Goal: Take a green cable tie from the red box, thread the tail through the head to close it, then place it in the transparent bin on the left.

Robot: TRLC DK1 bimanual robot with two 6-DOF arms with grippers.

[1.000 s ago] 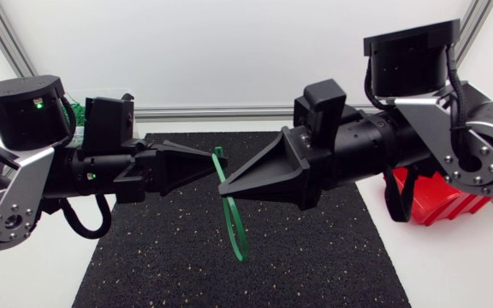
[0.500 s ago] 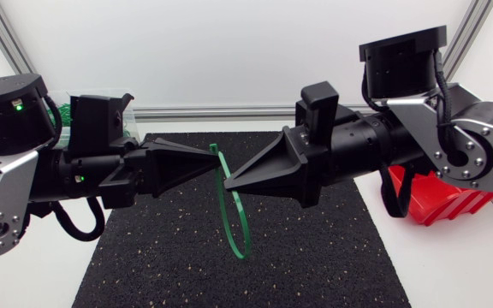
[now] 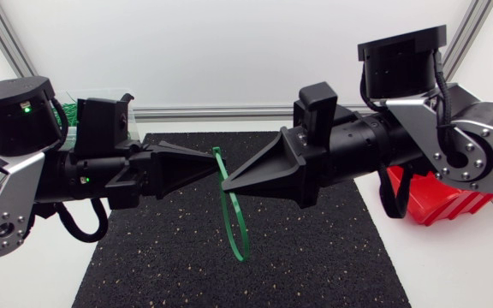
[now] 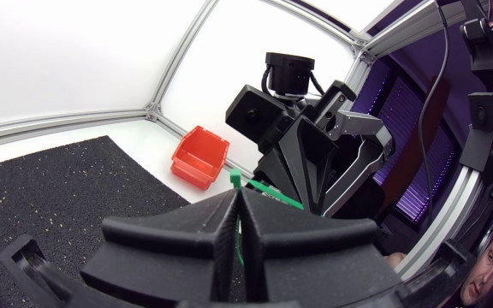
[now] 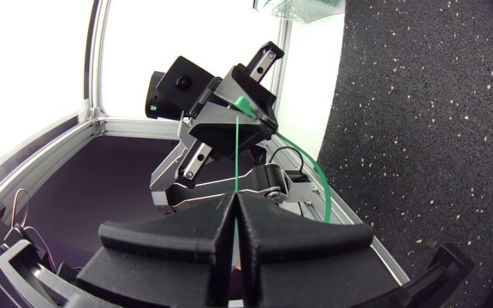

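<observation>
Green cable tie (image 3: 240, 246): a thin green plastic strap held in the air over the middle of the mat, where the tips of the two arms meet. Its upper end sits between those tips. The rest hangs down, bent into a long narrow loop. Whether the tail has passed through the head cannot be told.

Left claw (image 3: 205, 162): two broad matte black wedge fingers pressed together, pinching the upper end of the tie. In the left wrist view (image 4: 234, 218) a short green stub (image 4: 234, 180) sticks out just past the closed tips.

Right claw (image 3: 229, 181): the same black wedge shape, pointing at the left one, tip almost against tip. In the right wrist view (image 5: 234, 210) its fingers are closed on the strap, which runs as a fine green line (image 5: 237, 154) from between them towards the other claw (image 5: 229, 107).

Red box (image 3: 439, 204): an open red plastic bin on the table at the right, beside the mat's right edge, partly hidden behind the right arm.

Transparent bin (image 3: 101, 96): a clear plastic container at the far left, behind the left arm, holding green ties.

Mat (image 3: 315, 257): a black speckled rubber sheet on the white table (image 3: 452, 274), below both arms.
</observation>
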